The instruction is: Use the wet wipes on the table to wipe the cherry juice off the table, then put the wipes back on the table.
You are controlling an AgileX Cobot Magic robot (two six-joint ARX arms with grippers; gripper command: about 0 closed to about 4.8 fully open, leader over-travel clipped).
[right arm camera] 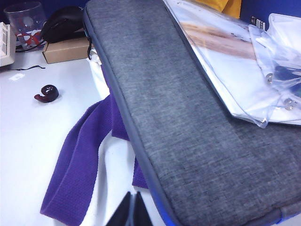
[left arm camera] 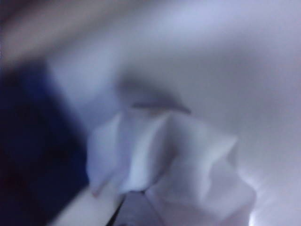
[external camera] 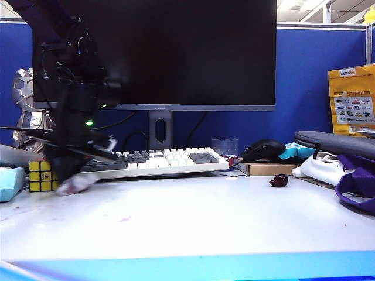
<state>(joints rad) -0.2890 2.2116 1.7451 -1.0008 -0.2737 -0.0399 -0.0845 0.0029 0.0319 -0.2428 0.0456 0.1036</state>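
The left gripper is seen clamped tight on the wet wipes, one crumpled white wad, pressed down onto the table just in front of the keyboard's left end, beside the puzzle cube. In the left wrist view the wad fills the lower middle of the frame, blurred, its folds bunched against the white top. Wiping is judged to be under way, not finished: cherry juice is still visible as faint pink specks on the table, nearer the front edge than the keyboard, with a thinner smear further left. The putting-down of the wipes is not yet done.

The right gripper is parked well right of the keyboard, its jaws drawn together on nothing, over a purple strap and a grey sleeve.

Counted: one wad of wipes, two grippers, one cherry right of the keyboard, one cube, one keyboard, and at least two patches of juice.
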